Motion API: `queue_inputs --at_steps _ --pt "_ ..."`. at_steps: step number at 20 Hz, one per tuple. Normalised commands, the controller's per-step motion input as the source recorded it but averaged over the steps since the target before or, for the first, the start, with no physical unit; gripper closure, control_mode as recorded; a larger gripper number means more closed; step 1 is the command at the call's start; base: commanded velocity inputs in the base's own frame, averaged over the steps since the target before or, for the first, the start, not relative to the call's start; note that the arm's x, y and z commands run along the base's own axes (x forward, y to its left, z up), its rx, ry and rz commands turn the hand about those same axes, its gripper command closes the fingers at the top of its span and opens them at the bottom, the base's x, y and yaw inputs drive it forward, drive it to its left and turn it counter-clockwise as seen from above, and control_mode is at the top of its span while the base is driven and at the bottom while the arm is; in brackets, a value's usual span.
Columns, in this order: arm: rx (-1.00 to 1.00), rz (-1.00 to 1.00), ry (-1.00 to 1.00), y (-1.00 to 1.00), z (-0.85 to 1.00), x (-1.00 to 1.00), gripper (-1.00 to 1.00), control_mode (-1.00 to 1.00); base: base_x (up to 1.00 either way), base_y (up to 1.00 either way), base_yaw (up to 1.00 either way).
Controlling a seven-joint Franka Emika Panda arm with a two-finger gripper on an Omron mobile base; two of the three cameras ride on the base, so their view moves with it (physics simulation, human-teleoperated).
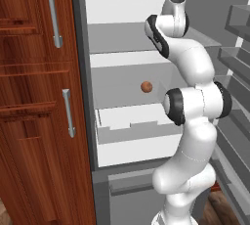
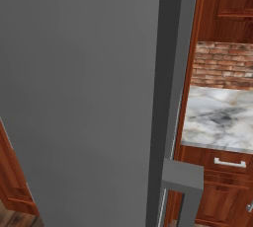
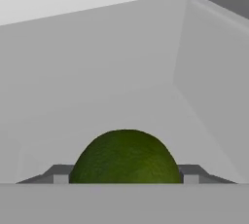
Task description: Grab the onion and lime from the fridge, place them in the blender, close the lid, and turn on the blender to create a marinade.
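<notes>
Lime [image 3: 126, 157] sits between the gripper's [image 3: 125, 178] parted fingertips inside the fridge [image 1: 132, 48]; squeeze evenly, centred, before lifting.

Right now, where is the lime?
In the hand view the lime sits at the bottom centre, between the two fingers, on a pale fridge shelf with the grey fridge wall to its right.

dk green lime [image 3: 125, 157], orange-brown onion [image 1: 146, 87], grey fridge [image 1: 132, 38], red-brown cupboard [image 1: 34, 97]
</notes>
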Motion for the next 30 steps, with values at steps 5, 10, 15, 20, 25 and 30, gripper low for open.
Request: queue_inputs --at_steps 5,10,15,20,25,30 --pt "-0.01 0.01 -0.06 0.00 -0.02 -0.20 1.00 -1.00 0.00 0.00 0.00" --pt "-0.01 0.02 -0.22 0.00 -0.01 -0.53 1.00 -1.00 0.00 0.00 0.00" --pt "-0.03 0.05 -0.36 0.10 0.00 -0.81 1.00 -1.00 0.00 0.00 0.00" --pt "-0.02 0.03 -0.39 0.23 0.15 -1.00 1.00 -1.00 0.00 0.00 0.00" --pt "0.00 0.00 -0.21 0.31 0.46 -1.00 1.00 -1.00 0.00 0.00 0.00" --pt "0.00 0.00 -0.01 0.31 0.44 -1.00 1.00 -1.00 0.00 0.00 0.00"
